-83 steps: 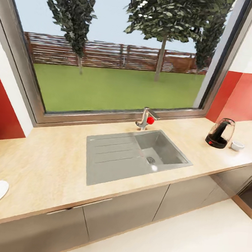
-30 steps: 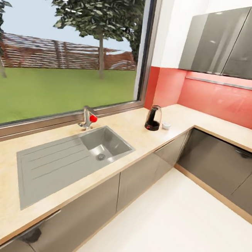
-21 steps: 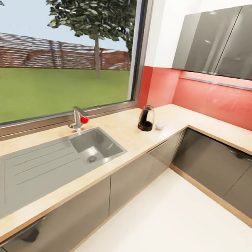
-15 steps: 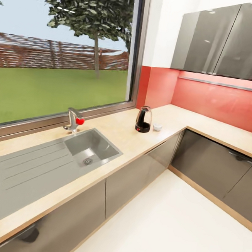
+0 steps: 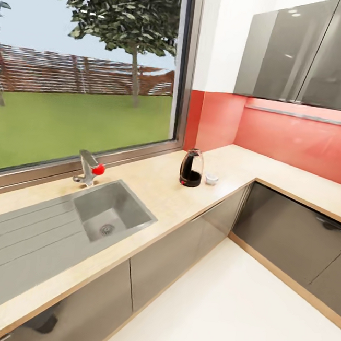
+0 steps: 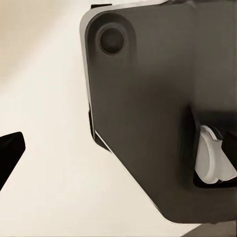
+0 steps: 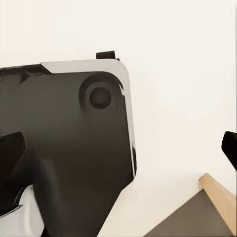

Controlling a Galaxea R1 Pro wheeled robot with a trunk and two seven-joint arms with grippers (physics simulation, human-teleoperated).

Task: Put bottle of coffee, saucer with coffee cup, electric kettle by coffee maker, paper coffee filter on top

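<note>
An electric kettle (image 5: pixel 191 168) with a clear body and a black base stands on the beige countertop (image 5: pixel 158 190), near the corner by the red wall. A small white coffee cup (image 5: pixel 211 179) sits just to its right. In the right wrist view my right gripper (image 7: pixel 118 150) is open, its dark fingertips (image 7: pixel 10 148) far apart over my dark base and the pale floor. In the left wrist view one dark fingertip (image 6: pixel 10 154) of my left gripper shows at the picture's edge, set wide, with nothing held.
A steel sink (image 5: pixel 110 216) with a drainboard and a faucet (image 5: pixel 88 167) with a red knob lie left of the kettle, under the window. Grey upper cabinets (image 5: pixel 309 54) hang over the counter's right-hand run. White floor (image 5: pixel 218 312) spreads before the lower cabinets.
The head view has swung right along the counter: the sink slid left, and the white saucer at the left edge has left the picture. The corner and wall cabinets came in. Kettle and cup stayed put.
</note>
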